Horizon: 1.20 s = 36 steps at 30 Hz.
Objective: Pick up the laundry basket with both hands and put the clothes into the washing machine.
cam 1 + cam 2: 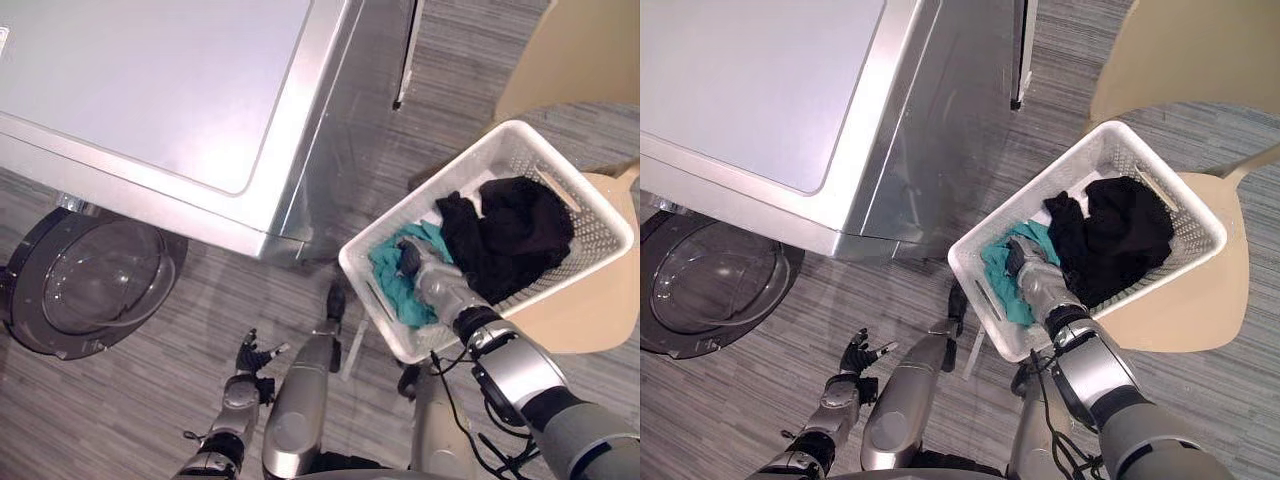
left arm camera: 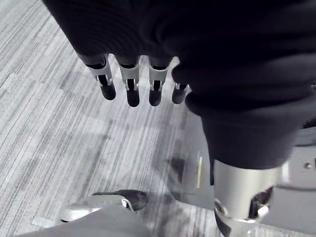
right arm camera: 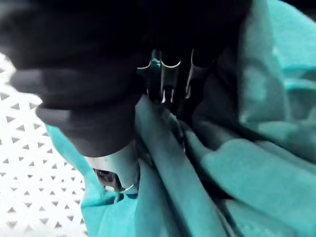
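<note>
Clothes are kept in the white laundry basket, which is set on a tan seat beside the washing machine. A teal cloth is bunched at the near end, and a black cloth is piled at the far end. The right hand is pushed down into the teal cloth, just beside the black one. Whether the cloth is gripped cannot be told, because the front of the hand is buried in the folds. The left hand is held low over the floor, well apart from the basket, with its fingers straight. The machine's round door is swung open. The hole behind it is hidden under the machine's top. The seat is cut off at the picture's edge.
</note>
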Tool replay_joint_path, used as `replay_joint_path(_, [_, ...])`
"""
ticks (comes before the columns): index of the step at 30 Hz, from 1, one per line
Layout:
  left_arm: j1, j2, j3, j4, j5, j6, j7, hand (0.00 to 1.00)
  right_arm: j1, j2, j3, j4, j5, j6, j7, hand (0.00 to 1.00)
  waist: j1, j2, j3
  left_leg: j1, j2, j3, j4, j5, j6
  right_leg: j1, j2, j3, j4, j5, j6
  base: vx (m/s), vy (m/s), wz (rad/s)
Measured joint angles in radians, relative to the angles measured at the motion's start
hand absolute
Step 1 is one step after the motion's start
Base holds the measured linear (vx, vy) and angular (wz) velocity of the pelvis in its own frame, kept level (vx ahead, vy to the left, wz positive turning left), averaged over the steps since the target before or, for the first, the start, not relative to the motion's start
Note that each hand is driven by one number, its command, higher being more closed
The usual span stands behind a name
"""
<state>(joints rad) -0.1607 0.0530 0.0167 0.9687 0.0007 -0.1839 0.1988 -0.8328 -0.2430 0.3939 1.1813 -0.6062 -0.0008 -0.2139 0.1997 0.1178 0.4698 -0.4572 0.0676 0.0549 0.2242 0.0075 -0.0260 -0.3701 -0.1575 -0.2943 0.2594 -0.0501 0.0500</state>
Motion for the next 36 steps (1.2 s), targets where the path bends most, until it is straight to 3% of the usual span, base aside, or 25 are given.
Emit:
replay_joint_path(6, [0.000,-0.002,-0.025,-0.008,-0.010,-0.001,-0.001,0.00,0.011,-0.006,-0.135,-0.035,0.081,0.002,-0.028,1.00,-0.018,-0.001,0.000,0.051,0.000,0.015,-0.017,0.001,-0.002,0.032,0.000,0.018,-0.001,0.000,0.000,-0.01,0.008,-0.07])
replay_joint_path(15, [0.001,0.001,-0.050,-0.001,-0.034,0.001,0.000,0.00,0.018,-0.088,-0.391,-0.081,0.222,0.009,-0.113,1.00,-0.055,-0.006,0.003,0.089,0.006,0.049,-0.050,0.020,0.004,0.057,0.015,0.058,-0.050,0.022,0.005,-0.04,0.010,-0.12])
replay_joint_path(23, [0.009,0.003,-0.047,0.013,-0.037,0.006,-0.002,0.00,0.217,-0.061,-0.446,-0.484,0.384,-0.004,-0.155,1.00,-0.100,-0.026,0.009,0.157,0.009,0.089,-0.085,0.020,0.006,0.117,0.032,0.103,-0.127,0.058,0.010,0.03,0.021,-0.17])
replay_joint_path(28, [0.039,0.020,-0.043,0.014,-0.028,0.025,-0.007,0.00,0.462,0.071,-0.424,-0.829,0.490,-0.091,-0.145,1.00,-0.134,-0.077,-0.025,0.207,0.014,0.095,-0.108,0.019,0.005,0.161,0.040,0.108,-0.152,0.060,0.009,0.07,-0.002,-0.06])
replay_joint_path(30, [0.049,0.022,-0.041,0.014,-0.026,0.027,-0.019,0.00,0.531,0.085,-0.423,-0.907,0.514,-0.110,-0.129,1.00,-0.138,-0.093,-0.043,0.228,0.011,0.095,-0.120,0.019,0.005,0.180,0.040,0.108,-0.159,0.060,0.009,0.05,0.005,-0.02])
replay_joint_path(32, [0.080,0.022,-0.019,0.015,0.004,0.028,-0.024,0.00,0.613,0.109,-0.422,-0.996,0.532,-0.127,-0.104,1.00,-0.146,-0.115,-0.093,0.251,0.002,0.095,-0.137,0.019,0.004,0.207,0.043,0.106,-0.181,0.061,0.011,0.04,0.013,0.03])
replay_joint_path(36, [0.128,0.030,-0.005,0.023,0.019,0.030,-0.024,0.00,0.690,0.144,-0.403,-1.116,0.555,-0.163,-0.073,1.00,-0.159,-0.132,-0.167,0.295,-0.004,0.102,-0.171,0.019,0.004,0.248,0.039,0.109,-0.217,0.066,0.020,0.04,0.025,-0.02])
